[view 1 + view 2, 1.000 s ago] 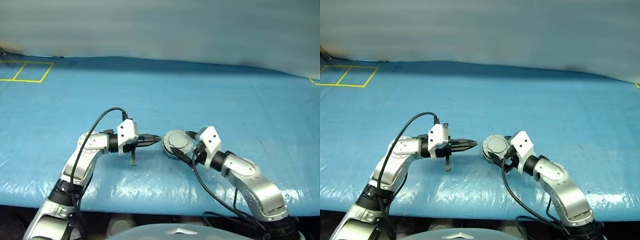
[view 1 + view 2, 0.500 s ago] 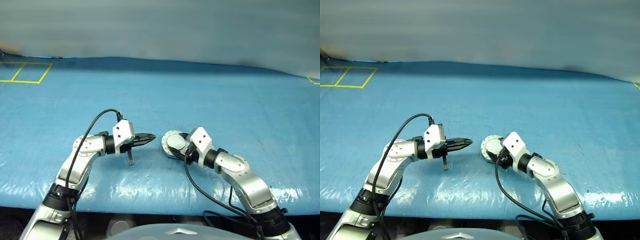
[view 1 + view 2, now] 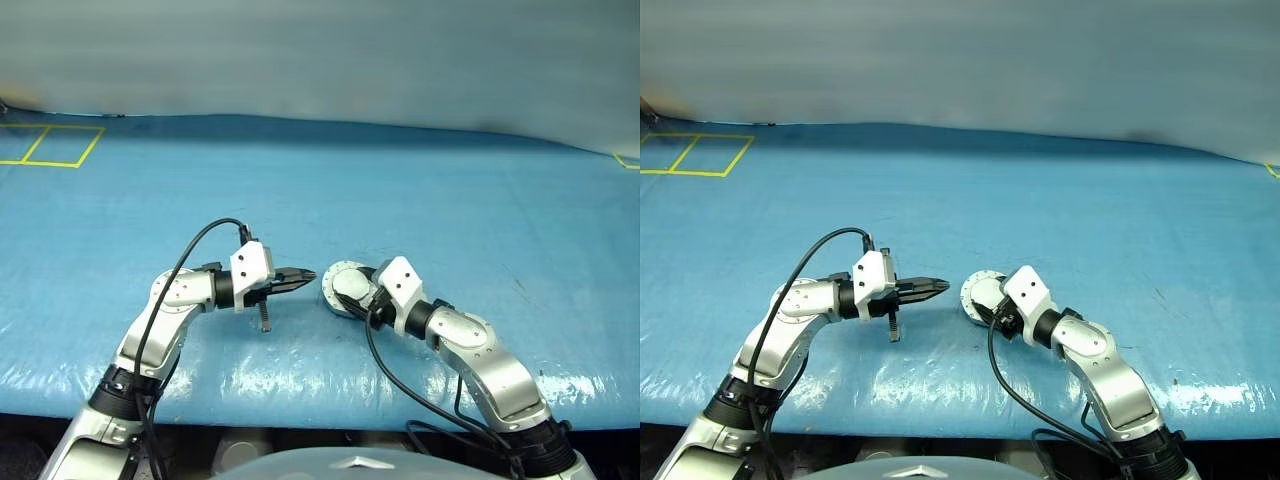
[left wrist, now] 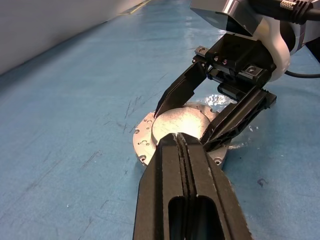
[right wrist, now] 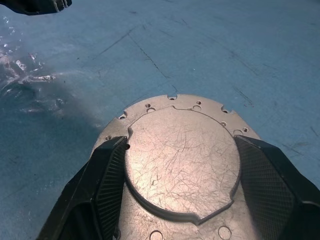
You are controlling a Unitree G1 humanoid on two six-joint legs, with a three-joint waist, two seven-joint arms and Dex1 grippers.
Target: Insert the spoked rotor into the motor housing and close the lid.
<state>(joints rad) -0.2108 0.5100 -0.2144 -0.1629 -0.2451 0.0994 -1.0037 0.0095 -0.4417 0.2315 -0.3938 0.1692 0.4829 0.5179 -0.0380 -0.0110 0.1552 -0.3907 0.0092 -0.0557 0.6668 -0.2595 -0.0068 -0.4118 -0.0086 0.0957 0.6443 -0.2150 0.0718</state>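
gripping the motor housing [image 5: 182, 165], right claw [image 3: 352, 296] clamps wide; left claw [image 3: 300, 278] clenched empty.

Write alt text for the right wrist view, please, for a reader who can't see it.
The right gripper has its two black fingers set on either side of a round, scratched silver lid, closed over the motor housing on a blue table. The tip of the left gripper shows at one corner.

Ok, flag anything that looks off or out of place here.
Nothing stands out. The lid lies flat and closed on the housing, between the right gripper's fingers. The left gripper is shut, beside it. The lid's face is scratched, nothing more.
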